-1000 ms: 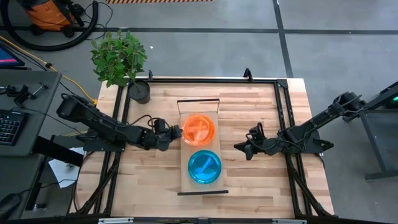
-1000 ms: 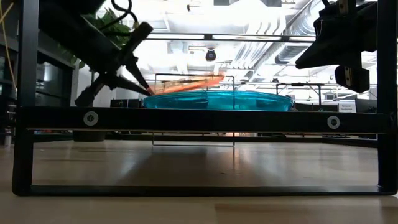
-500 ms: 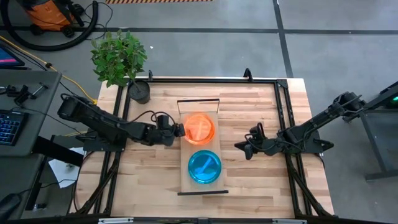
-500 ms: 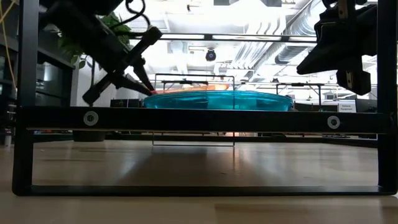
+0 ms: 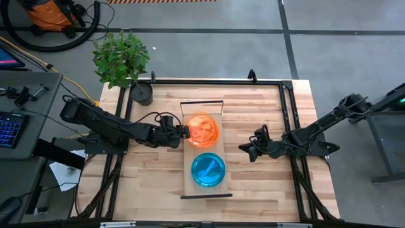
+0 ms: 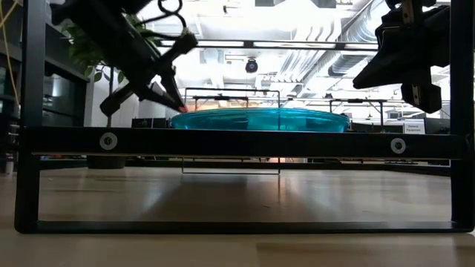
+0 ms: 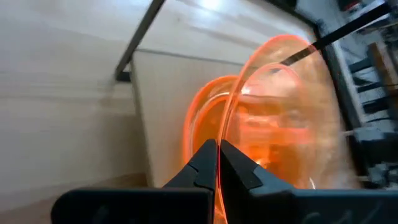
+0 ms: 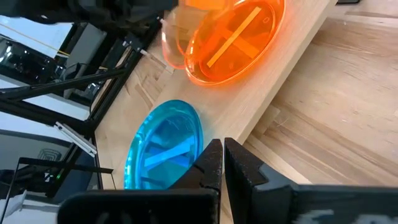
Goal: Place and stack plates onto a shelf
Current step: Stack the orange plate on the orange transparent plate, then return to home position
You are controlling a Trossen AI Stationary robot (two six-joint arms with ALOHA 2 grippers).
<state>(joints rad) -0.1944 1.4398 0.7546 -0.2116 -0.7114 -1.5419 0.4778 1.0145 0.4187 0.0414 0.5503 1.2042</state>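
Observation:
The shelf (image 5: 190, 185) is a light plank on dark end bars in the middle of the table. Teal plates (image 5: 209, 169) lie on its near half, seen edge-on in the low view (image 6: 260, 119). An orange plate (image 8: 233, 37) rests flat on its far half. My left gripper (image 5: 184, 132) is at the shelf's left side, shut on another orange plate (image 7: 280, 106) that is over the resting one. My right gripper (image 5: 243, 150) is shut and holds nothing, hovering right of the shelf, above the table. My left gripper pinches the orange plate's left rim (image 7: 219, 146) between its two fingers, coming from the table's left and slanting down. The plate sits over the resting orange plate (image 7: 198, 121), its rim at a small angle to the lower rim; whether they touch I cannot tell.
A potted plant (image 5: 142, 93) stands at the table's far left corner. A dark metal frame (image 5: 288, 85) runs round the table's edges. Bare wood lies left and right of the shelf (image 5: 158, 171).
My left gripper has moved right toward the shelf, still shut on the orange plate. The plate, which stood tilted with its right side raised, has tipped down nearly level over the orange plate on the shelf.

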